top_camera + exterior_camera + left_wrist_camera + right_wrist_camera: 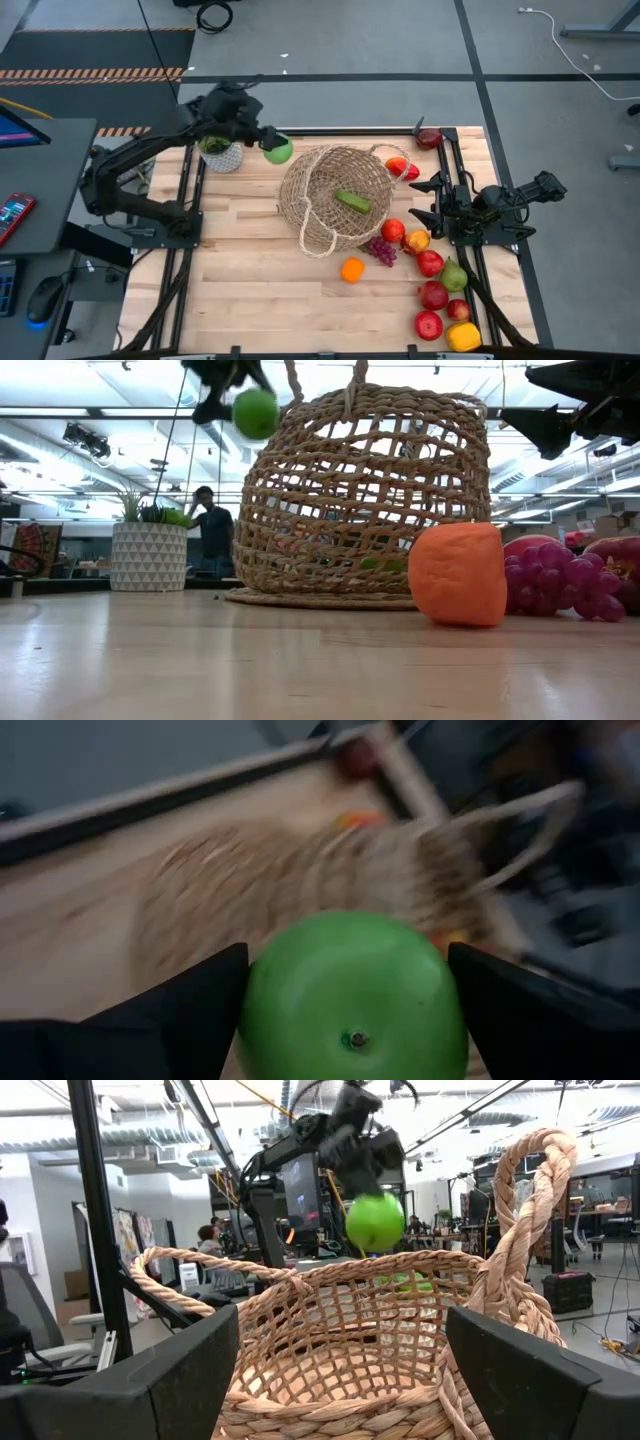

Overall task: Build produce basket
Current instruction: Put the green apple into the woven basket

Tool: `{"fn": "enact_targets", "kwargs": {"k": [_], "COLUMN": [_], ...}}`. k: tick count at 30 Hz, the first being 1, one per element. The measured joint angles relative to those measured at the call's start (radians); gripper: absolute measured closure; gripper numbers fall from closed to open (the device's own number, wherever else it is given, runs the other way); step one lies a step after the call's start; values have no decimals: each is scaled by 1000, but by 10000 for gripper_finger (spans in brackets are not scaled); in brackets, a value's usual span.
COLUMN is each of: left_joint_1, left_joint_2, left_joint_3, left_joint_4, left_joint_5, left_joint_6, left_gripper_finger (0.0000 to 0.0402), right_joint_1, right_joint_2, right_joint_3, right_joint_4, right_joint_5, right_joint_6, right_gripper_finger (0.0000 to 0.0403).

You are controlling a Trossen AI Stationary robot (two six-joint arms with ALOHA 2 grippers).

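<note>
The woven wicker basket (335, 197) stands mid-table with a cucumber (352, 201) inside; it fills the low view (365, 500) and the right wrist view (400, 1340). My left gripper (270, 145) is shut on a green apple (279, 151), in the air just left of the basket's rim, above the table. My right gripper (428, 200) is open and empty, right of the basket. An orange (352, 269), purple grapes (382, 250), red apples (431, 295), a pear (454, 275) and a yellow pepper (463, 336) lie on the table at the near right. My left gripper pinches the green apple's two sides (262, 1000) between its two fingers. The fingers come slanting from the table's left. The apple is lifted clear of the table, beside the basket's rim (375, 1220).
A small white pot with a green plant (220, 152) stands just under my left arm. More red fruit lies at the far right (428, 137) and behind the basket (402, 167). Black frame rails run along the table's sides. Bare wood lies near and left.
</note>
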Motion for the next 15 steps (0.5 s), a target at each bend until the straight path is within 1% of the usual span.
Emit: {"fn": "enact_targets", "kwargs": {"k": [8,11,15], "left_joint_1": [0,1,4], "left_joint_2": [-80,-85,-85], "left_joint_3": [1,2,2], "left_joint_4": [300,398,516], "left_joint_5": [70,98,139], "left_joint_6": [-158,-234,-296], "left_gripper_finger": [65,65,65], "right_joint_1": [0,0,0], "right_joint_2": [0,0,0], "right_joint_3": [0,0,0], "right_joint_4": [0,0,0], "right_joint_5": [0,0,0], "right_joint_6": [0,0,0], "right_gripper_finger": [43,43,43]}}
